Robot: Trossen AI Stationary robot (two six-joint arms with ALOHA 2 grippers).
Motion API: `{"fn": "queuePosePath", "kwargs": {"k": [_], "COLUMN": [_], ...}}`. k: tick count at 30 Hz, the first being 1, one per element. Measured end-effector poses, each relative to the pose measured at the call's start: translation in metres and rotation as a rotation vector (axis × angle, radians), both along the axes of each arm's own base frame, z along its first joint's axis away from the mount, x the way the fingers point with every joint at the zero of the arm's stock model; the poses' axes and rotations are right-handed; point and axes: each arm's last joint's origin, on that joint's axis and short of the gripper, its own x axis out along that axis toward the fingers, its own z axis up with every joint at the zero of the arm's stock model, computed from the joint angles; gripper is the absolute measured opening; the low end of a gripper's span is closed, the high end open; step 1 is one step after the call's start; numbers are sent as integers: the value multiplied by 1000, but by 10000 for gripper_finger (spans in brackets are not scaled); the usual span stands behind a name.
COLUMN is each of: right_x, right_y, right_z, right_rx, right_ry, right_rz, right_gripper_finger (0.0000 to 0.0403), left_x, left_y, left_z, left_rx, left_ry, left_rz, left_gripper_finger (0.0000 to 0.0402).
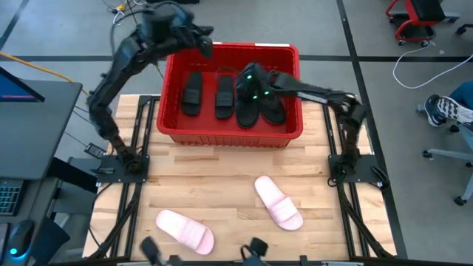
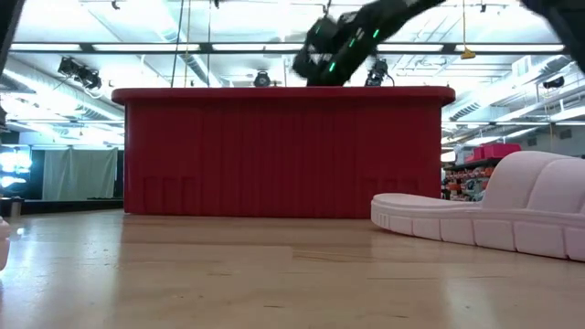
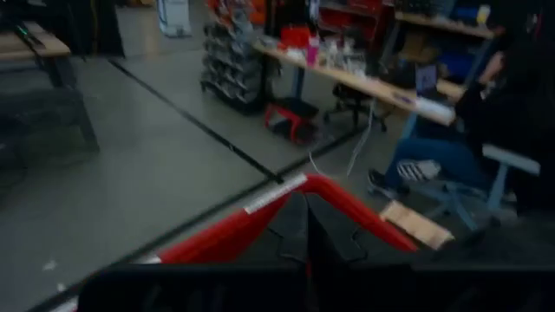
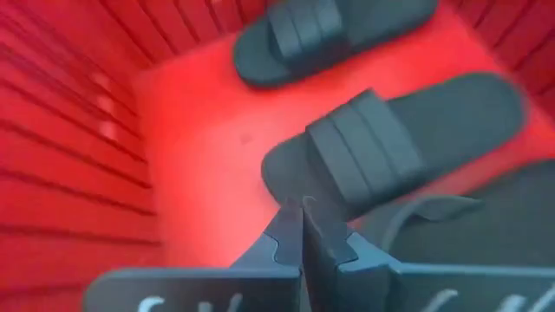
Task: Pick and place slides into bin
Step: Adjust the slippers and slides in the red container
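Note:
The red bin [image 1: 230, 134] stands at the table's far middle. On its floor lie two black wide-strap slides [image 1: 192, 93] [image 1: 224, 94] and two black flip-flops [image 1: 247, 109] [image 1: 273, 109], soles down. My right gripper [image 1: 238, 86] hangs shut and holding nothing inside the bin's outline. It is above the rim [image 2: 302, 66], just over the second wide-strap slide [image 4: 390, 143]. My left gripper [image 1: 205, 46] is raised above the bin's far left corner [image 3: 321, 186], shut and holding nothing. Two pale pink slides [image 1: 185, 230] [image 1: 279, 202] lie sole-down on the near table.
Black frame rails [image 1: 140, 159] [image 1: 336, 166] run along both sides of the wooden table. A person sits on a chair [image 3: 468, 130] in the room to the right of the table. Bare wood [image 1: 236, 170] lies between the bin and the pink slides.

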Motion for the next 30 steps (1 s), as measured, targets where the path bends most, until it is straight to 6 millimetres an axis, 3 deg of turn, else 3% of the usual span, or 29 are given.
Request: {"fn": "queuePosePath", "kwargs": {"k": [4, 9, 17, 23, 27, 30], "right_x": [18, 23, 22, 34, 34, 36], "right_y": [-20, -38, -49, -57, -65, -71], "right_z": [-33, -58, -71, -95, -87, -82], "right_rx": [28, 10, -22, -22, -25, 53], "right_ry": [20, 91, 124, 79, 30, -54], "right_rz": [-42, -97, -159, -182, -176, -71], "right_gripper_finger": [1, 0, 0, 0, 0, 0], "left_x": [-10, -10, -8, -9, -9, -9], "left_y": [-8, -12, -10, -10, -10, -10], "left_z": [7, 8, 1, 0, 0, -1], "left_rx": [30, 44, 15, 21, 21, 18], "left_ry": [5, 22, 77, 93, 97, 103], "left_rz": [11, -2, -2, -6, -7, -7], "left_gripper_finger": [13, 5, 16, 7, 18, 19]}}
